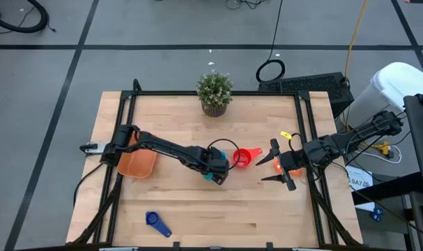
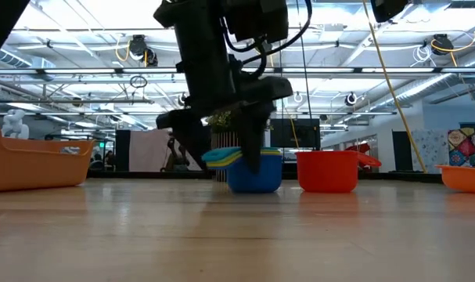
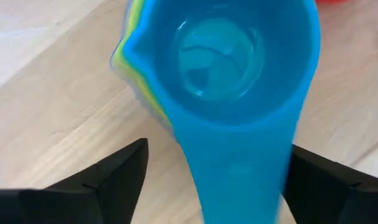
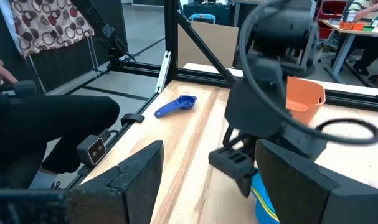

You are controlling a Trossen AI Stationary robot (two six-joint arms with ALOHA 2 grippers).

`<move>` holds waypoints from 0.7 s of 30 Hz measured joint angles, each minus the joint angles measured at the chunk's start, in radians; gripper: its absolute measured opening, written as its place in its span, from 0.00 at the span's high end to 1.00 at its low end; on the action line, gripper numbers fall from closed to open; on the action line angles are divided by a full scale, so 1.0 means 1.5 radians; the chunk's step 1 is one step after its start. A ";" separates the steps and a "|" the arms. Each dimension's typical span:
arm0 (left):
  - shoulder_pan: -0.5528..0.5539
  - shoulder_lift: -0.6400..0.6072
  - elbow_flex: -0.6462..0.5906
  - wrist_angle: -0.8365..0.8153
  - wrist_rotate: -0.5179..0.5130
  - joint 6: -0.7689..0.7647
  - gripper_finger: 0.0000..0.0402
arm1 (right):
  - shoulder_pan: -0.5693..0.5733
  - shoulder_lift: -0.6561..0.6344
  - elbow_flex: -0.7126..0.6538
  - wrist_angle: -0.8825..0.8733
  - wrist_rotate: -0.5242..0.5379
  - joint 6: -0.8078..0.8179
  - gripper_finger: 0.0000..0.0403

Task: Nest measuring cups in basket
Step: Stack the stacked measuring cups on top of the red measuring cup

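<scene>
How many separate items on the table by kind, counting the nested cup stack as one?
Nested stack of measuring cups: 1
Single measuring cups: 3 (red measuring cup, orange measuring cup, dark blue measuring cup)
Orange basket: 1
Potted plant: 1
Total: 6

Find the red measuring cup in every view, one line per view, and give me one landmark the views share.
High view: the red measuring cup sits mid-table, between the left gripper and the right gripper.
Low view: the cup stands right of centre, beside the stacked cups.
Left wrist view: only a red sliver at the upper edge.
Right wrist view: not in it.
Shared landmark: the stacked cups under the left gripper.
</scene>
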 joint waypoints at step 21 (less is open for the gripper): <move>-0.039 -0.015 0.136 -0.053 -0.106 0.265 0.26 | 0.000 0.000 0.000 0.021 0.000 0.020 0.38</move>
